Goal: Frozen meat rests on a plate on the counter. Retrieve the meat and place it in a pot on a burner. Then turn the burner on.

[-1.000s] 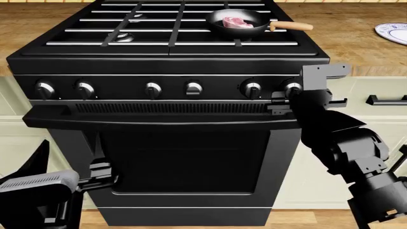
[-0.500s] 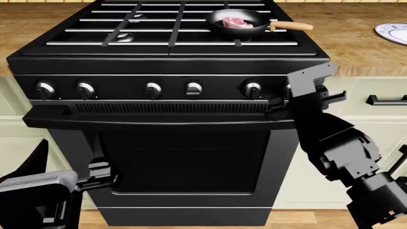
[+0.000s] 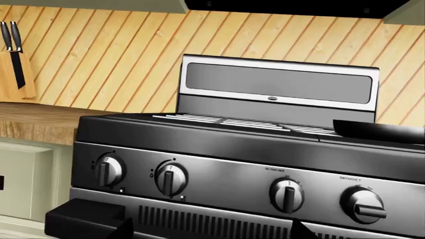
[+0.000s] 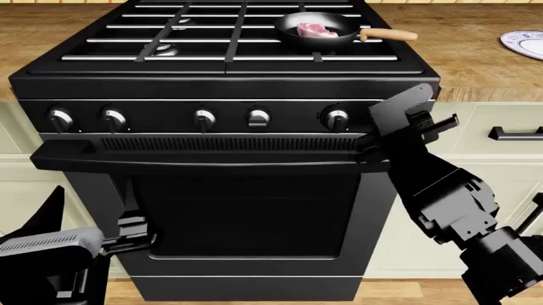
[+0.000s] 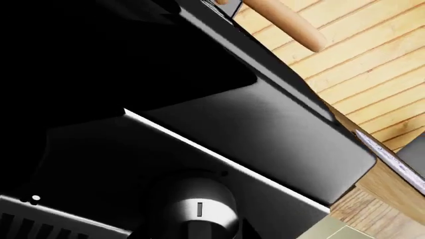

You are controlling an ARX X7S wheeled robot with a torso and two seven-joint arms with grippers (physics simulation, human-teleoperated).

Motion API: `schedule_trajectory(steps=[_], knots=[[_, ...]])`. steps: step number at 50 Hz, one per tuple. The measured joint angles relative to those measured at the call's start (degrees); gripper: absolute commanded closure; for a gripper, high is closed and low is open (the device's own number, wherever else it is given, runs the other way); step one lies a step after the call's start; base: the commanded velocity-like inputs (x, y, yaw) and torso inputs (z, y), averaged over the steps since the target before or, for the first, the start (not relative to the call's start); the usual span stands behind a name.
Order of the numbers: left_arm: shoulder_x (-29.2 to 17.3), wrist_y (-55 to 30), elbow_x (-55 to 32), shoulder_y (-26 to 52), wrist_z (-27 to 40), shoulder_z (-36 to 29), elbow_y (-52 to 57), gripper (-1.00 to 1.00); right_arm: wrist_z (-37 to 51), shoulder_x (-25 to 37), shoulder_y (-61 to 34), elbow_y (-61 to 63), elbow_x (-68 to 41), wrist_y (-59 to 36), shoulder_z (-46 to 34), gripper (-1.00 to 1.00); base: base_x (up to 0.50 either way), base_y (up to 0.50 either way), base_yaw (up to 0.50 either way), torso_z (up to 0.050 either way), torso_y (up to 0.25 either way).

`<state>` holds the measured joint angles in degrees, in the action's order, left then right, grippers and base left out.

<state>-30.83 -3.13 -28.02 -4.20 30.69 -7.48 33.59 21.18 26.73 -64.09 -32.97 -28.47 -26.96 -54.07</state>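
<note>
The meat (image 4: 316,29) lay in the pot (image 4: 314,33) on the front right burner, at about one o'clock in the head view, its wooden handle (image 4: 388,34) pointing toward three o'clock. That half of the job looked done; the step in hand appeared to be switching the burner on. The right gripper (image 4: 393,121) was pressed up at the rightmost knob (image 5: 194,208), hiding it from above; whether its claw was wide or closed could not be told. The next move likely called for twisting that knob further. The empty plate (image 4: 522,43) sat on the counter (image 4: 475,57) at two o'clock. The left gripper (image 4: 127,232) hung low by the oven door (image 4: 246,210), its claw unclear.
</note>
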Motion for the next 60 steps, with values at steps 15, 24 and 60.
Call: schedule_trajectory(steps=[15,24,60], knots=[[-0.1,0.1,-0.1,-0.1,0.0,-0.1,0.0,-1.0,0.0,0.0,-1.1,-0.6,2.9,-0.4,-3.8,1.0,0.01,0.0,0.0,0.0,0.0],[-0.1,0.2,-0.1,-0.1,0.0,-0.2,0.0,-1.0,-0.5,0.3,-1.7,-0.4,4.3,-1.1,-5.6,1.0,0.01,0.0,0.0,0.0,0.0],[-0.4,0.5,-0.6,-0.2,0.2,-0.1,0.3,-1.0,-2.4,2.0,-4.2,2.4,9.4,-4.5,-12.5,-1.0,0.0,0.0,0.0,0.0,0.004]])
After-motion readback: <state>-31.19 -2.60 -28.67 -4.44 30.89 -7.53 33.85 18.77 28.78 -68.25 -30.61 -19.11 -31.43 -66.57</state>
